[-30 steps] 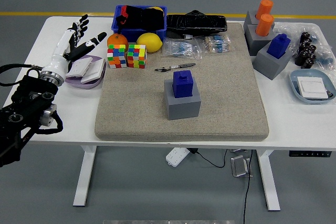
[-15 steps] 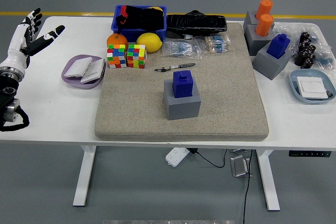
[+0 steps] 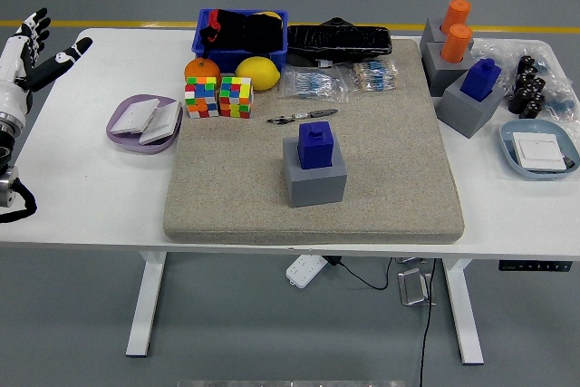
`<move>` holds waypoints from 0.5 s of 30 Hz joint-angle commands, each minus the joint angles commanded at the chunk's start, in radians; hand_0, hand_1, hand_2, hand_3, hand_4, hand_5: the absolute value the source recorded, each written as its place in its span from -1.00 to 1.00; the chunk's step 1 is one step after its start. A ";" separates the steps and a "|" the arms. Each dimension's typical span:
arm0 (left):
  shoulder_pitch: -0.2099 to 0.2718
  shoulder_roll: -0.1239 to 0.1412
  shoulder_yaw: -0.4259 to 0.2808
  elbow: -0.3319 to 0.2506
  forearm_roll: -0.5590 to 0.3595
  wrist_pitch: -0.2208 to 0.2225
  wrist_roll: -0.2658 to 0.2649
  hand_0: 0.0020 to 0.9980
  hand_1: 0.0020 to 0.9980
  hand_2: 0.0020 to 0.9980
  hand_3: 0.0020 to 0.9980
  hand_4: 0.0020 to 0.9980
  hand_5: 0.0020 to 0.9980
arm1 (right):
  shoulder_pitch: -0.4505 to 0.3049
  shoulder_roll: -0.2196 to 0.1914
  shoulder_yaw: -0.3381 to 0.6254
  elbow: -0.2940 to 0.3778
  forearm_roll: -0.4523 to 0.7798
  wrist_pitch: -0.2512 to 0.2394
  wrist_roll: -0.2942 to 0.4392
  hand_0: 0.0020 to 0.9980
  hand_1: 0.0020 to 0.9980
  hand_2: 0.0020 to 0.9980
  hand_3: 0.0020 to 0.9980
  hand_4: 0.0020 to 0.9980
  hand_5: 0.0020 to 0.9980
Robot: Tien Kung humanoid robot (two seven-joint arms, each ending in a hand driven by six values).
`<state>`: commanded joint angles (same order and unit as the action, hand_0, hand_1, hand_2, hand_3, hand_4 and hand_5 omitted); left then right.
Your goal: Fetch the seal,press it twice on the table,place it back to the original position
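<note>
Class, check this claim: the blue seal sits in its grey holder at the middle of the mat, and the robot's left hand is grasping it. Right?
Not quite. The blue seal does sit in its grey holder mid-mat, but the head view shows the left hand open at the table's far left edge, holding nothing.

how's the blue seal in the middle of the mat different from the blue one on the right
The middle blue seal stands alone on the mat, square to the table; the right blue seal sits turned at the mat's right edge, beside the orange seals. Both rest in grey block holders.
</note>
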<state>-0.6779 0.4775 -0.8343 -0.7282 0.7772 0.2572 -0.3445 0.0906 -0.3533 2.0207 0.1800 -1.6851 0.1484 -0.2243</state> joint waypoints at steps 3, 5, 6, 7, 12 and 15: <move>-0.007 0.004 0.000 -0.001 -0.003 0.001 0.001 1.00 1.00 1.00 1.00 1.00 -0.04 | 0.001 -0.002 0.002 0.000 -0.002 0.000 -0.001 0.58 0.44 0.45 0.32 0.62 -0.02; -0.010 0.005 0.001 -0.002 -0.002 0.000 0.003 1.00 1.00 1.00 1.00 1.00 -0.04 | 0.002 -0.002 0.005 0.000 -0.003 0.000 -0.001 0.58 0.44 0.45 0.32 0.62 -0.02; -0.011 0.006 0.000 -0.002 -0.002 0.000 0.003 1.00 1.00 1.00 1.00 1.00 -0.04 | 0.002 -0.002 0.005 0.000 -0.002 0.000 -0.001 0.58 0.44 0.45 0.32 0.62 -0.02; -0.012 0.005 0.000 -0.002 -0.002 0.000 0.003 1.00 1.00 1.00 1.00 1.00 -0.04 | 0.003 -0.002 0.004 0.000 -0.001 0.000 0.000 0.58 0.44 0.45 0.32 0.62 -0.02; -0.013 0.004 -0.003 -0.001 -0.002 -0.001 0.002 1.00 1.00 1.00 1.00 1.00 -0.04 | 0.004 -0.001 0.003 0.000 0.001 0.000 -0.001 0.58 0.44 0.45 0.33 0.62 -0.02; -0.011 0.003 -0.004 0.001 -0.002 -0.003 0.003 1.00 1.00 1.00 1.00 1.00 -0.05 | 0.005 -0.001 0.001 0.000 0.002 0.000 -0.001 0.58 0.44 0.45 0.32 0.62 -0.02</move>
<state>-0.6885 0.4809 -0.8385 -0.7276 0.7748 0.2539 -0.3416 0.0953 -0.3543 2.0216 0.1800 -1.6831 0.1482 -0.2249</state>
